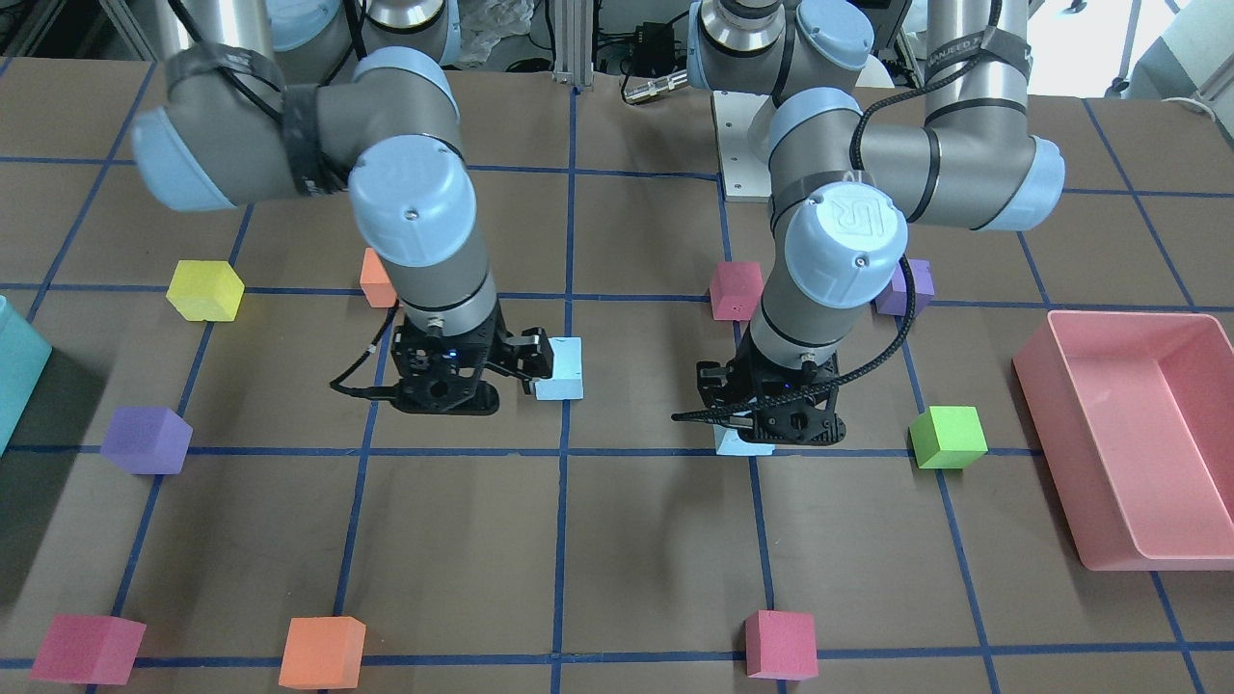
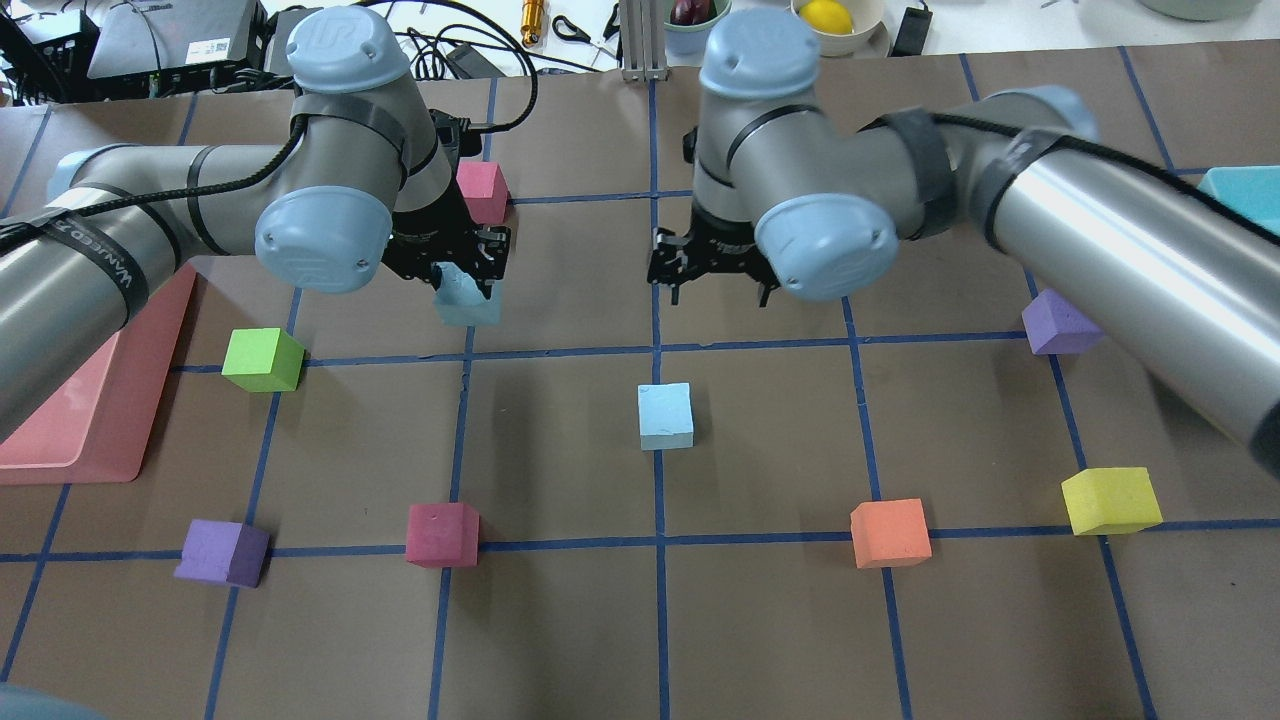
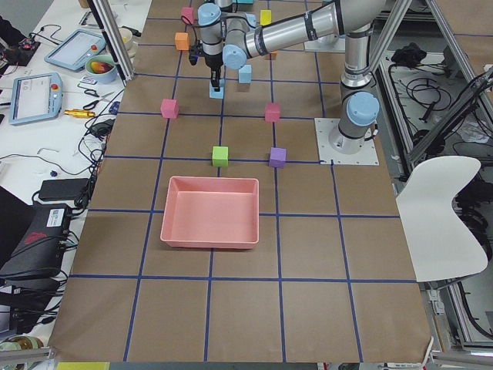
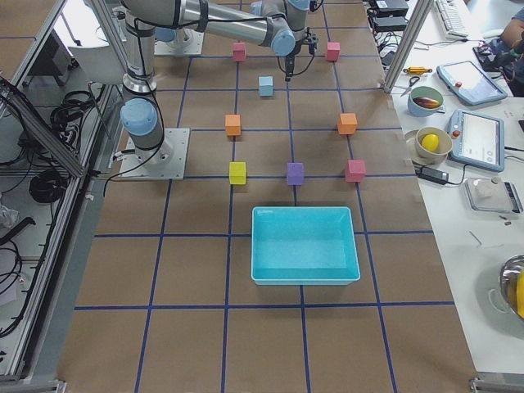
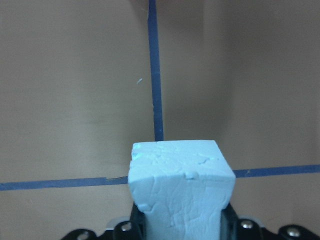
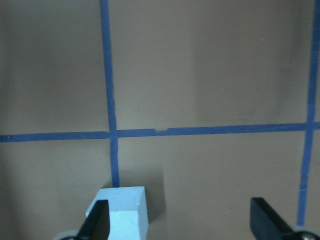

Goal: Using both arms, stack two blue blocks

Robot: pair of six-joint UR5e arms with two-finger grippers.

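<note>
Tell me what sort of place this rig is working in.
Most likely a robotics research lab, set up for data collection: the table is papered brown with a blue tape grid, teach pendants lie on the side bench, and an aluminium frame surrounds the cell.

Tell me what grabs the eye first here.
The left gripper is shut on a blue block, left of centre on the table. The right gripper hangs open, with the second blue block lying loose at the centre, close by it.
</note>
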